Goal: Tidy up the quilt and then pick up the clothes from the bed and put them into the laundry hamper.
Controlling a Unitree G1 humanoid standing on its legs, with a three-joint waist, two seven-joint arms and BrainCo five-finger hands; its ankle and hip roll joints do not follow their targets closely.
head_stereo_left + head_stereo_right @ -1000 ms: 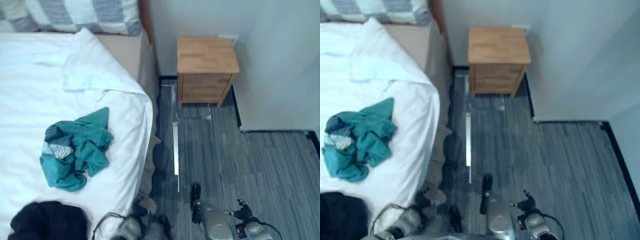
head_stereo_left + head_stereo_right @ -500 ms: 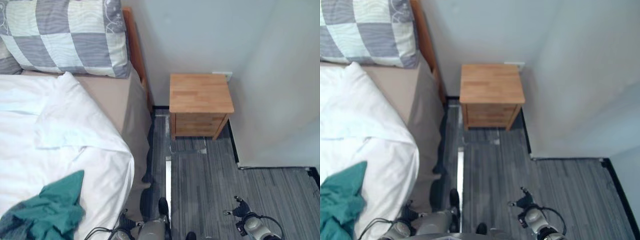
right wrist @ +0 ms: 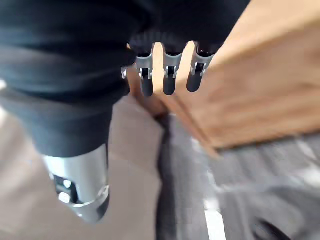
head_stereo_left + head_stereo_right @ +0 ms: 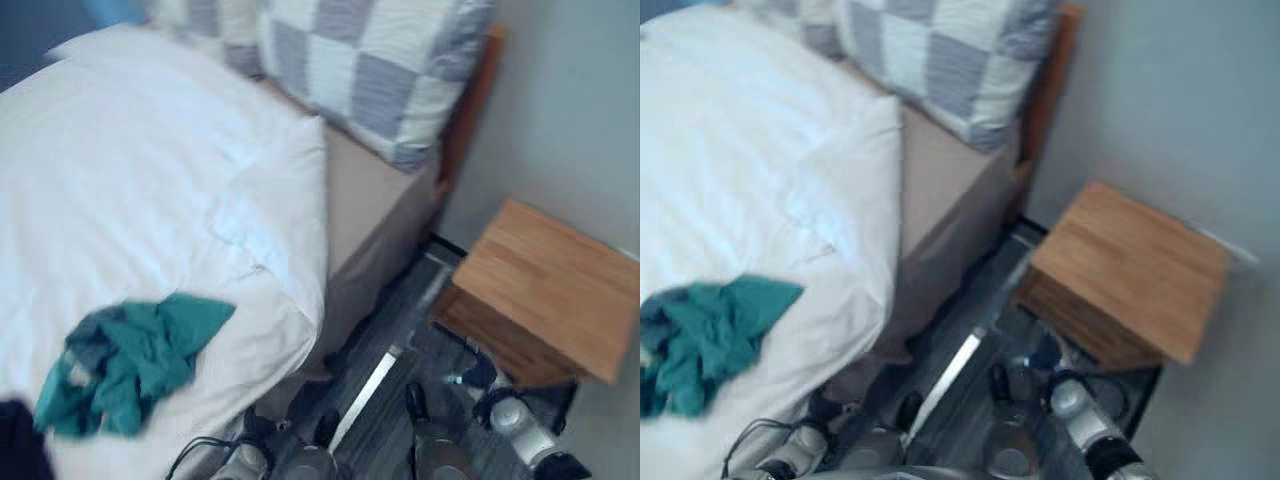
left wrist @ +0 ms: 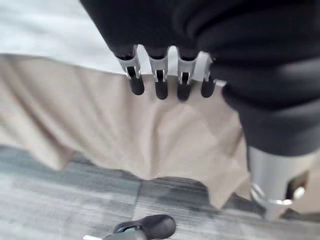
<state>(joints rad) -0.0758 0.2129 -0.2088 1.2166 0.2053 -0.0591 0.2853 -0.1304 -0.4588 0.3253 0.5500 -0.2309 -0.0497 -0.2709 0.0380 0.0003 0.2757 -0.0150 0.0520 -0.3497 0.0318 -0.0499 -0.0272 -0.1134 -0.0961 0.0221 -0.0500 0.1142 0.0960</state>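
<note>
A white quilt covers the bed, with its corner folded back near the pillows. A crumpled teal garment lies on the quilt near the bed's side edge. A black garment peeks in beside it at the view's edge. My left hand hangs open with straight fingers beside the bed's beige skirt, holding nothing. My right hand hangs open and empty, close to the wooden nightstand.
Checked grey-and-white pillows lean on the wooden headboard. The nightstand stands by the wall, leaving a narrow strip of grey plank floor between it and the bed.
The camera has swung and tilted, so the whole picture has shifted and the teal garment is back in full view. Nothing on the bed has moved. Both hands still hang empty.
</note>
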